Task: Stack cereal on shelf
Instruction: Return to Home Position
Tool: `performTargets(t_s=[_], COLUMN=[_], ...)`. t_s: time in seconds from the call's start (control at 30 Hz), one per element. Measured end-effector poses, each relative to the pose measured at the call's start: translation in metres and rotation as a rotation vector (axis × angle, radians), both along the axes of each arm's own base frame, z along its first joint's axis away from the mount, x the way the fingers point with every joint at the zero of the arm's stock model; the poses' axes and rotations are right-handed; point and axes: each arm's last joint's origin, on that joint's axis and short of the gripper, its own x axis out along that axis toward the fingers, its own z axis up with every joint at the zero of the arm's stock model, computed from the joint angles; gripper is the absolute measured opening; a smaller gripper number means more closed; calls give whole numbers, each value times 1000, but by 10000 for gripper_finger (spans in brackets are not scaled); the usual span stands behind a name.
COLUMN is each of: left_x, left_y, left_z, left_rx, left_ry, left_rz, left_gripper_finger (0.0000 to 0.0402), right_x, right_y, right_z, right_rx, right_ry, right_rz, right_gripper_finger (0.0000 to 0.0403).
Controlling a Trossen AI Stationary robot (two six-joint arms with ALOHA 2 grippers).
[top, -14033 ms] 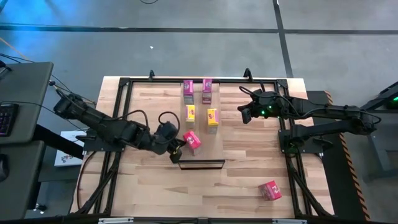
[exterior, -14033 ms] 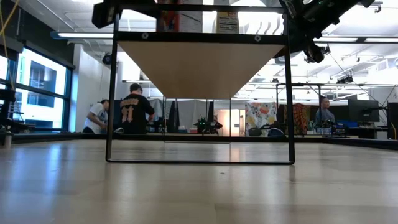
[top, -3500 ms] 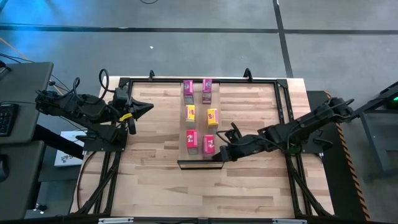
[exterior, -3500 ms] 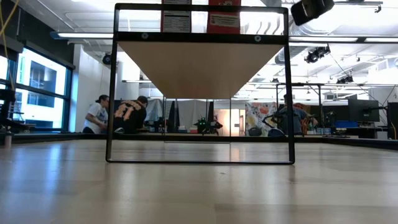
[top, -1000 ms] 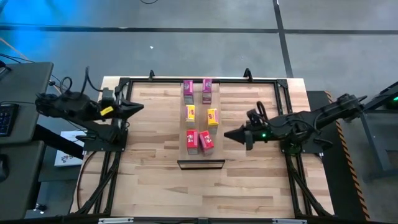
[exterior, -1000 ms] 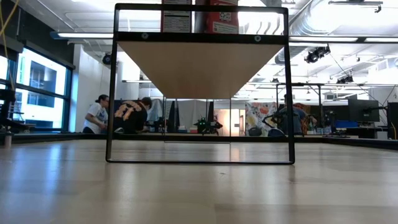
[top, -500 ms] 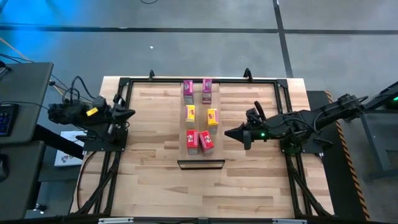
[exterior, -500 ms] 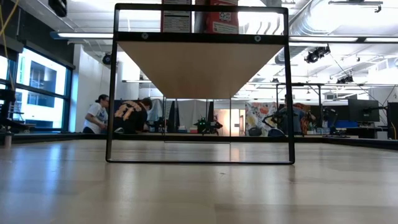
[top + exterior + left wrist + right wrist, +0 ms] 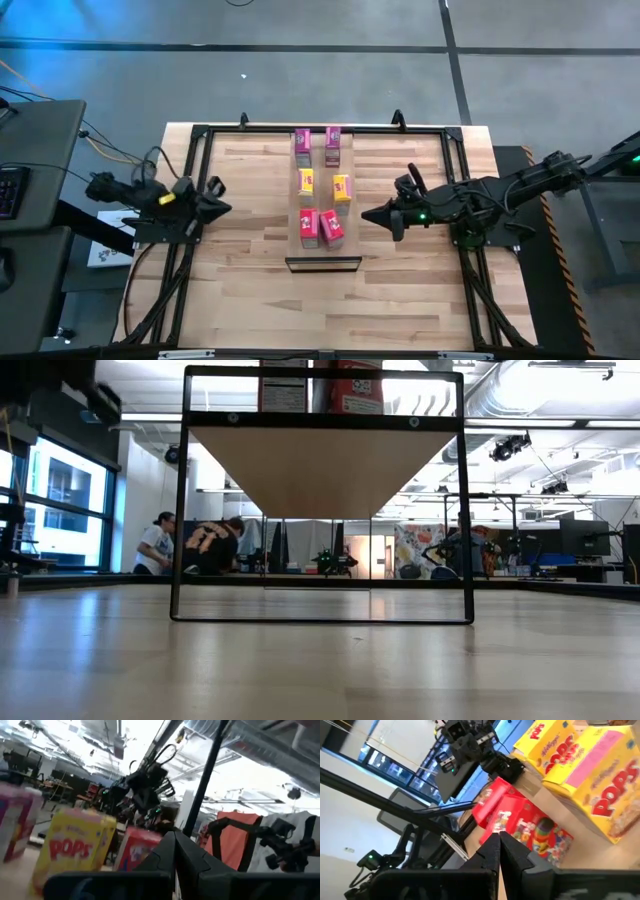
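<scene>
On the shelf [image 9: 320, 250], cereal boxes [image 9: 341, 187] stand between the closed jaws, well apart.

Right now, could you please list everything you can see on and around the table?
shelf: one, pale wood plank with a dark frame end, mid-table.
magenta cereal boxes: two, magenta-pink, side by side at the shelf's far end.
yellow cereal boxes: two, yellow, mid-shelf.
red cereal boxes: two, red-pink, close together nearest the frame end.
table: one, butcher-block wood, under everything.
people: at least two, far behind the table in the low view.
left gripper: one, dark, shut, at the table's left edge.
right gripper: one, dark, shut, right of the red boxes, apart from them.
</scene>
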Motion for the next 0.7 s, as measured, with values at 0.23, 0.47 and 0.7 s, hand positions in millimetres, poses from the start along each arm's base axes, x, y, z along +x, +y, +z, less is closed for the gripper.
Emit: performTargets(t_s=[0.23, 0.47, 0.7], left_x=[7, 11, 12], left_y=[3, 13, 18], left_z=[-21, -26, -27], left_rx=[-8, 4, -28], left_ry=[24, 78, 89], left_rz=[53, 103, 105], left_gripper_finger=[0, 0, 0], right_x=[-1, -3, -6], right_y=[0, 0, -5], right_z=[-4, -8, -14], right_rx=[-32, -59, -72], right_ry=[40, 89, 147], right_rz=[32, 41, 181], right_gripper_finger=[0, 0, 0])
